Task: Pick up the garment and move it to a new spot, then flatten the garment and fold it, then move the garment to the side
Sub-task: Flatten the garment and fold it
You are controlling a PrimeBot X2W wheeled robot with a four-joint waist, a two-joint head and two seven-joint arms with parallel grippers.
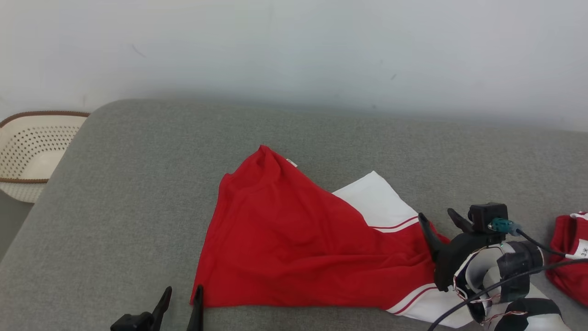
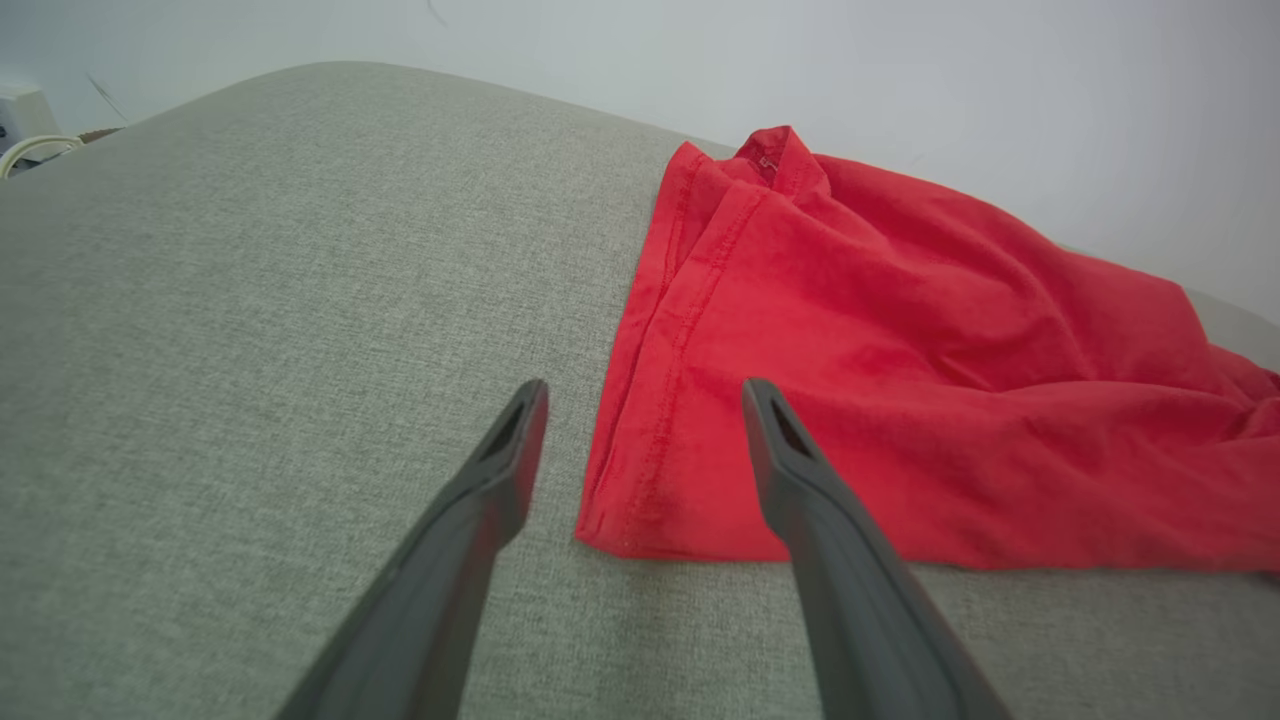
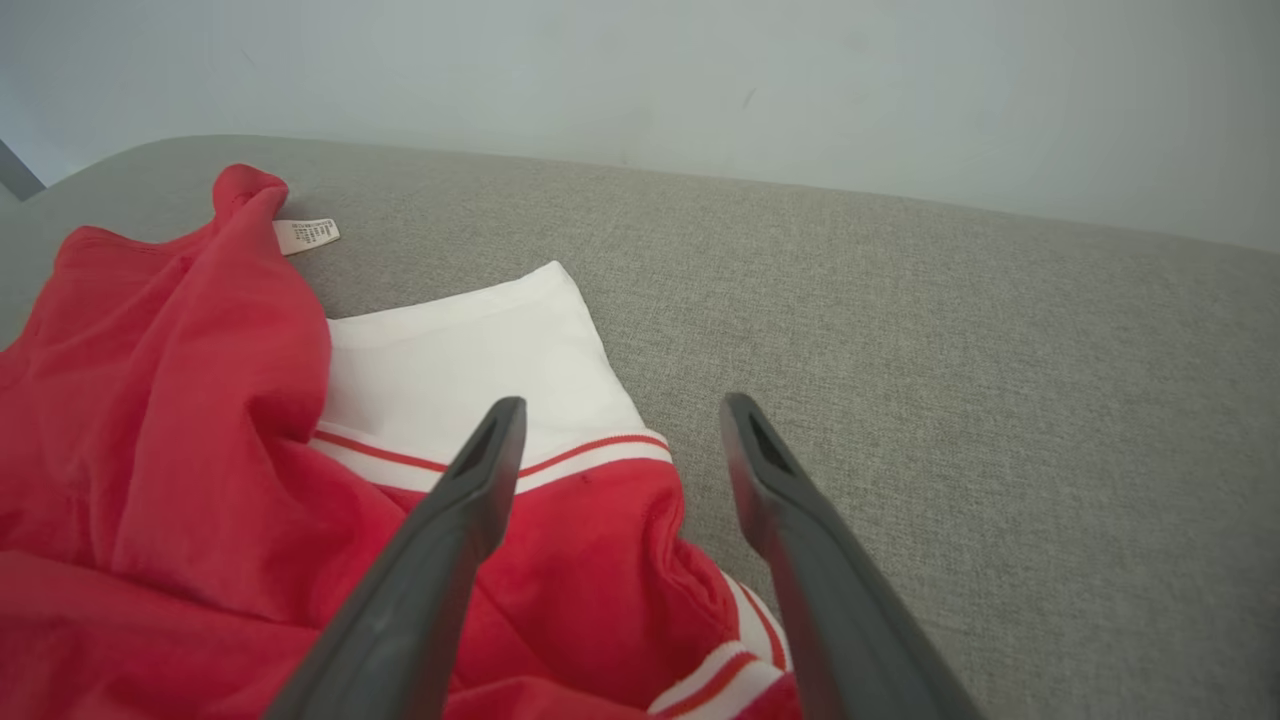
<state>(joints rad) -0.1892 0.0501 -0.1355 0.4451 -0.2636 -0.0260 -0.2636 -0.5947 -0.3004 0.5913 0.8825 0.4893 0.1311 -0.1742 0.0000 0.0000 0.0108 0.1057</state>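
Fingers (image 2: 490, 490) spread empty on left gripper (image 1: 183, 288) and right gripper (image 1: 435, 213) at opposite ends of red-and-white T-shirt (image 1: 294, 239), lying rumpled on grey cushion (image 1: 138, 184): flattening apparently unfinished, folding and side-move remaining.

The right tool (image 1: 435, 214) has two long, dark, tapering fingers (image 1: 429, 236) on a black base. Just behind them sits a small black boxy camera (image 1: 488, 215) with a teal plug (image 1: 501, 225) and a black cable (image 1: 539, 247). The wrist shell (image 1: 477, 269) behind is white with black collars, and thin red-and-white wires (image 1: 473, 299) loop beneath it. The left tool (image 1: 183, 288) has matching dark fingers, each with a slot-like recess near its tip.
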